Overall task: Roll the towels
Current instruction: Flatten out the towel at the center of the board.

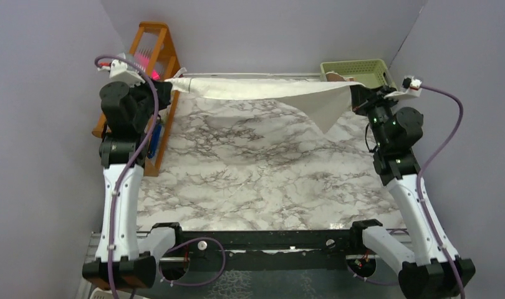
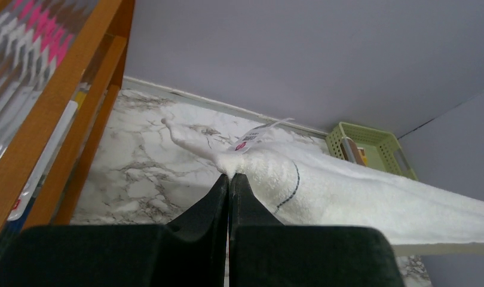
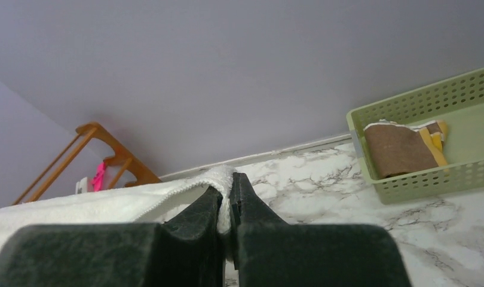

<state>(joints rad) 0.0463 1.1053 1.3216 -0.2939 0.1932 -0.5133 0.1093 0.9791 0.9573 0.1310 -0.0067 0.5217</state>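
Got the cream towel (image 1: 262, 92) stretched mid-air over the far end of the marble table (image 1: 250, 180), pinched tight at one corner by the left gripper (image 2: 229, 177) and at the other by the right gripper (image 3: 227, 190), plus the brown towel (image 3: 401, 149) tucked in the green basket (image 3: 419, 182) at the far right.

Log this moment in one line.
cream towel: stretched between arms | left pincer: shut on corner | right pincer: shut on corner | brown towel: in green basket

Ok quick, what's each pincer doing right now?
Left pincer: shut on a corner of the cream towel.
Right pincer: shut on its opposite corner.
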